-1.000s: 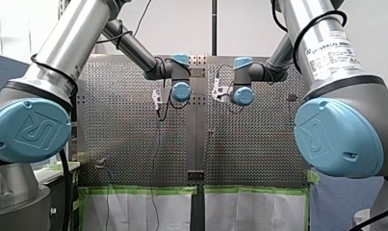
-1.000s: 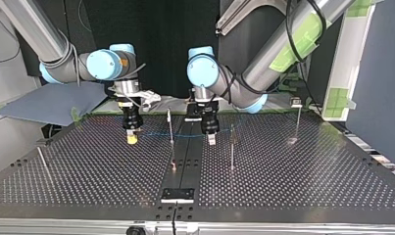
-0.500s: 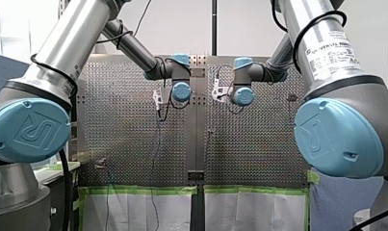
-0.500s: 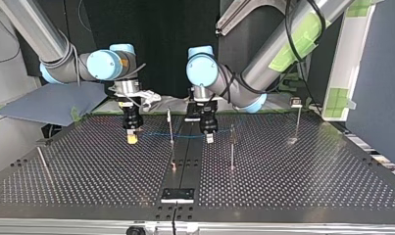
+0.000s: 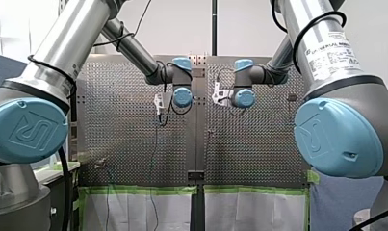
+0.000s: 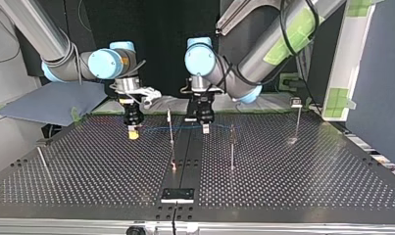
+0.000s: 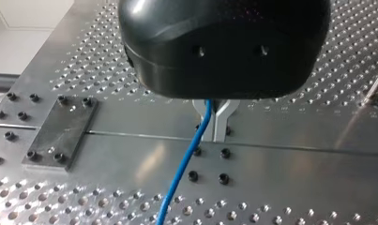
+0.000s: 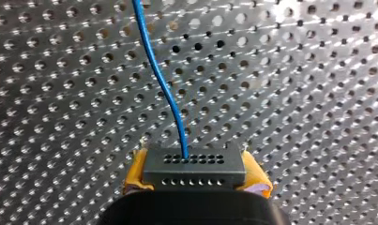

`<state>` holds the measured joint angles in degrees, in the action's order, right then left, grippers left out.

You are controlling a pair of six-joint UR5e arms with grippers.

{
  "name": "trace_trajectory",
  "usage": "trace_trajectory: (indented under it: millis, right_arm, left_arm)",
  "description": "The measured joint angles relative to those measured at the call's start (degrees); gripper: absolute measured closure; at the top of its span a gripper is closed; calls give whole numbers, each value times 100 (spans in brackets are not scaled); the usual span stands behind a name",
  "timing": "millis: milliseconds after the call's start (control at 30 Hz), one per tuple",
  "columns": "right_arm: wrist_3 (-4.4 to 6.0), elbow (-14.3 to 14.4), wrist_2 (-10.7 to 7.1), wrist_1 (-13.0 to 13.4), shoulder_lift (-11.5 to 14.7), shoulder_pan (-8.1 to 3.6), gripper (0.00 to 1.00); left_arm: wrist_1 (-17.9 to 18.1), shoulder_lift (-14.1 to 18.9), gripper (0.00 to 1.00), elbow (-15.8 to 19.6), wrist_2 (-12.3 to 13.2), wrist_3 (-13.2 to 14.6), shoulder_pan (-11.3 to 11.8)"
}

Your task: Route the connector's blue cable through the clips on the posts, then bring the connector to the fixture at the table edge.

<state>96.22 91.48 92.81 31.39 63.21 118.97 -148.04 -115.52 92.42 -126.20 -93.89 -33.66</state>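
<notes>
My right arm's jaws are pinching the black connector (image 8: 193, 166) between their yellow pads (image 8: 136, 174). The blue cable (image 8: 161, 84) leaves its upper row of holes and runs away over the perforated counter (image 6: 308, 166). My left arm's jaws are pressed together on the same cable further along; in the left wrist view it passes between the two metal fingers (image 7: 223, 123). In the top view the cable is stretched almost straight between both arms, above the counter. It crosses the thin post (image 6: 170, 125) that stands between them and reaches near the top of a second post (image 6: 232, 147) beyond my left arm's jaws. Whether it sits in either clip, I cannot tell. The connector is well apart from the dark plate (image 6: 178, 194) at the counter's near edge, which I take for the fixture, so I judge that the routing is the step in hand. The danger is the tension: if the arms pull apart too much, the wire may slip through the metal fingers, come out of the connector, or bend a thin post. If the height is wrong, the cable slides beside a clip and not into it.
</notes>
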Motion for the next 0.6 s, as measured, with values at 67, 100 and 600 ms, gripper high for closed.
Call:
trace_trajectory:
  millis: [67,100,600]
  right_arm:
    - [-9,42,5,-19,-2,-10,100]
    - [-12,66,8,-17,-3,-15,100]
    - [-8,503,57,122,-12,-87,100]
  left_arm:
    - [56,0,100,44,8,7,-22]
    - [72,0,100,60,11,8,-29]
    - [130,-282,100,136,31,0,-212]
